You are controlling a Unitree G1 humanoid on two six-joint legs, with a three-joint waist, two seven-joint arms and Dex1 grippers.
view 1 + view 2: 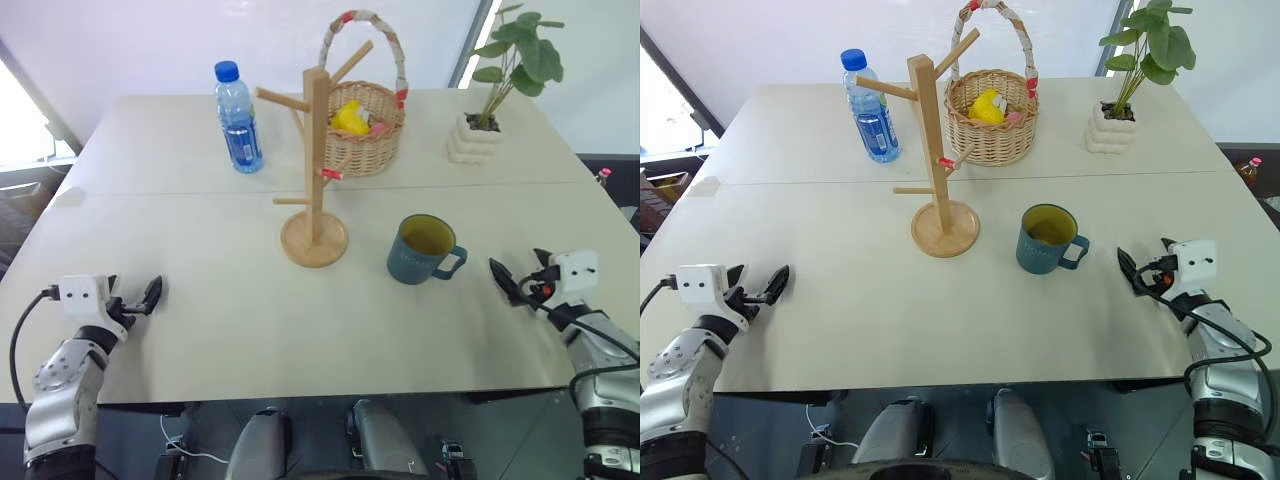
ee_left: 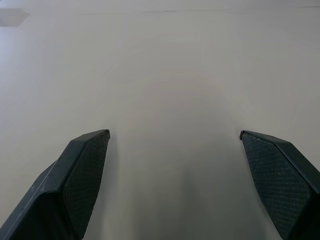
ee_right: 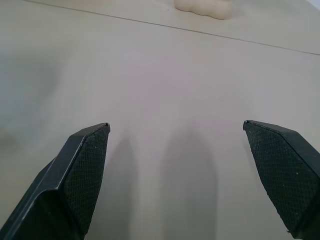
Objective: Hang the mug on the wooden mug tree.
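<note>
Our right gripper (image 3: 176,131) hovers over bare table (image 1: 230,330) near its front edge, jaws spread wide and holding nothing. The mug (image 1: 423,250) stands upright just inward of it, handle toward it, the wooden mug tree (image 1: 315,180) beyond. Our left gripper (image 2: 174,134) is likewise spread, well apart from both.

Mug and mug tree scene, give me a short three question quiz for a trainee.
1. True or false: the mug already hangs on the wooden mug tree.
2. Which end effector is nearer the mug? A) left end effector B) right end effector
3. Fill in: the water bottle stands to the robot's ____ of the wicker basket.

Key: 1 false, it stands upright on the table; 2 B; 3 left.
</note>
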